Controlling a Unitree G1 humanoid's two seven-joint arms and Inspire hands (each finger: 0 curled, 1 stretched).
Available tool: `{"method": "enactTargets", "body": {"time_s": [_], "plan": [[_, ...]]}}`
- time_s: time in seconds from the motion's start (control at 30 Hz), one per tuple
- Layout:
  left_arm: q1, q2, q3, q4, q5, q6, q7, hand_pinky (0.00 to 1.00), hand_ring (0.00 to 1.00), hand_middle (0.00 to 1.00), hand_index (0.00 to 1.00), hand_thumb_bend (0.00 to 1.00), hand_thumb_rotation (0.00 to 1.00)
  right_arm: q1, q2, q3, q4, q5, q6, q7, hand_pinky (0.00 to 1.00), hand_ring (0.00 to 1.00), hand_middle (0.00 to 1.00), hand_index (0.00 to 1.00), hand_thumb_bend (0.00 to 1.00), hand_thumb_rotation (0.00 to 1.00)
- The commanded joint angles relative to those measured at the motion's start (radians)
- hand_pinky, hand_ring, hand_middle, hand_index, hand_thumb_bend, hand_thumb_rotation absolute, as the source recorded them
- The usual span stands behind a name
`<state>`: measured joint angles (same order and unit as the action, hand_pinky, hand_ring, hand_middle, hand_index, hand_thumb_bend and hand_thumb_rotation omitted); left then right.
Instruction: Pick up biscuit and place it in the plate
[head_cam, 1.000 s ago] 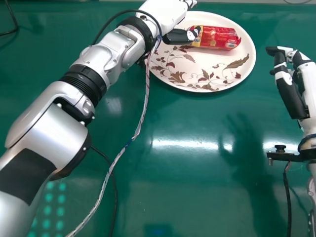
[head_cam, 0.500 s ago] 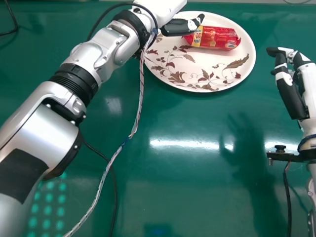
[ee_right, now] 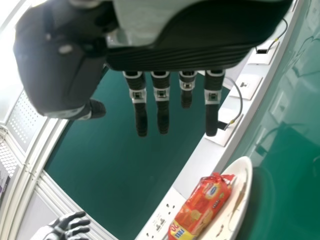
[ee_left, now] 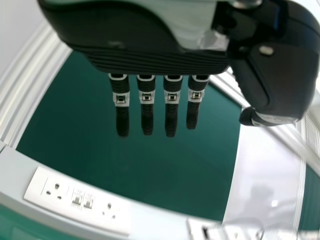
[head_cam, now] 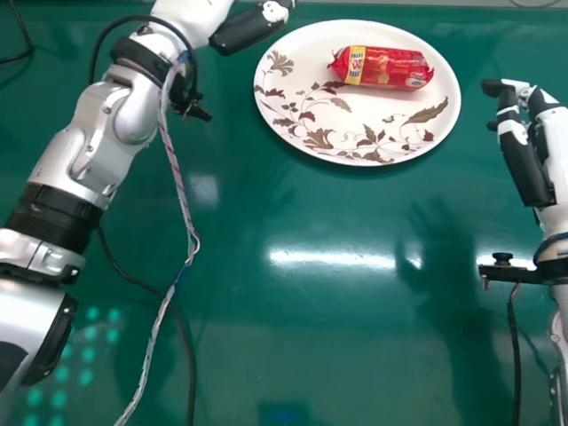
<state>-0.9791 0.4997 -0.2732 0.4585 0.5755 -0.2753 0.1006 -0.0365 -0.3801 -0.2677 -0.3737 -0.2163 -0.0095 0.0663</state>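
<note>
I saw the crinkly biscuit packet (head_cam: pixel 383 68) on the round, leaf-patterned plate (head_cam: pixel 306 67). Left hand had straight, spread fingers, and right hand had bent fingers.

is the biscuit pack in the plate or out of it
In: the head view shows the red biscuit pack lying flat on the plate, inside its rim.
</note>
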Motion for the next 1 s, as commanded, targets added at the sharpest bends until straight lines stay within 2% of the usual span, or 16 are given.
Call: {"method": "enactTargets", "body": {"time_s": [0.0,0.07,0.2,0.23,0.27,0.43,0.47,0.57,0.63,0.87,0.97], "plan": [[0.074,0.027,0.066,-0.097,-0.048,-0.016,-0.012,0.64,0.77,0.81,0.83,0.47,0.52,-0.005,0.014,0.008,0.006,-0.001,0.012,-0.011,0.68,0.77,0.81,0.79,0.48,0.25],[0.142,0.031,0.122,-0.176,-0.113,-0.011,-0.037,0.60,0.75,0.80,0.82,0.45,0.50,-0.009,0.019,0.015,0.006,-0.003,0.019,-0.015,0.68,0.77,0.81,0.79,0.48,0.25],[0.312,0.033,0.243,-0.370,-0.213,0.036,-0.071,0.64,0.77,0.81,0.82,0.45,0.50,-0.012,0.044,0.024,-0.004,0.014,0.034,-0.016,0.69,0.78,0.82,0.79,0.50,0.29],[0.356,0.033,0.274,-0.420,-0.233,0.051,-0.078,0.58,0.72,0.79,0.82,0.46,0.51,-0.010,0.048,0.025,-0.003,0.017,0.033,-0.017,0.71,0.80,0.83,0.80,0.50,0.29],[0.398,0.032,0.304,-0.463,-0.254,0.058,-0.082,0.58,0.72,0.79,0.82,0.45,0.51,-0.008,0.049,0.026,0.002,0.014,0.026,-0.019,0.72,0.80,0.83,0.80,0.51,0.30],[0.620,0.006,0.457,-0.651,-0.349,0.088,-0.089,0.65,0.76,0.80,0.82,0.42,0.50,-0.011,0.045,0.027,0.035,0.018,-0.007,-0.022,0.72,0.80,0.84,0.80,0.52,0.30],[0.659,0.000,0.481,-0.673,-0.346,0.078,-0.076,0.67,0.77,0.80,0.82,0.42,0.51,-0.013,0.045,0.027,0.041,0.022,-0.014,-0.022,0.72,0.80,0.84,0.80,0.51,0.29],[0.766,-0.021,0.544,-0.725,-0.364,0.061,-0.065,0.57,0.70,0.78,0.81,0.45,0.51,-0.021,0.044,0.027,0.060,0.035,-0.033,-0.020,0.72,0.81,0.84,0.80,0.50,0.28],[0.834,-0.042,0.576,-0.755,-0.373,0.051,-0.057,0.56,0.71,0.79,0.82,0.48,0.54,-0.024,0.040,0.027,0.073,0.035,-0.044,-0.022,0.72,0.81,0.85,0.81,0.50,0.28],[1.017,-0.135,0.635,-0.786,-0.357,-0.083,0.005,0.68,0.77,0.80,0.80,0.44,0.52,-0.032,0.026,0.016,0.112,0.036,-0.062,-0.025,0.73,0.81,0.85,0.81,0.52,0.32],[1.076,-0.189,0.649,-0.811,-0.332,-0.082,0.043,0.69,0.76,0.78,0.79,0.44,0.50,-0.044,0.022,0.009,0.132,0.046,-0.064,-0.024,0.74,0.82,0.86,0.81,0.52,0.31]]}}
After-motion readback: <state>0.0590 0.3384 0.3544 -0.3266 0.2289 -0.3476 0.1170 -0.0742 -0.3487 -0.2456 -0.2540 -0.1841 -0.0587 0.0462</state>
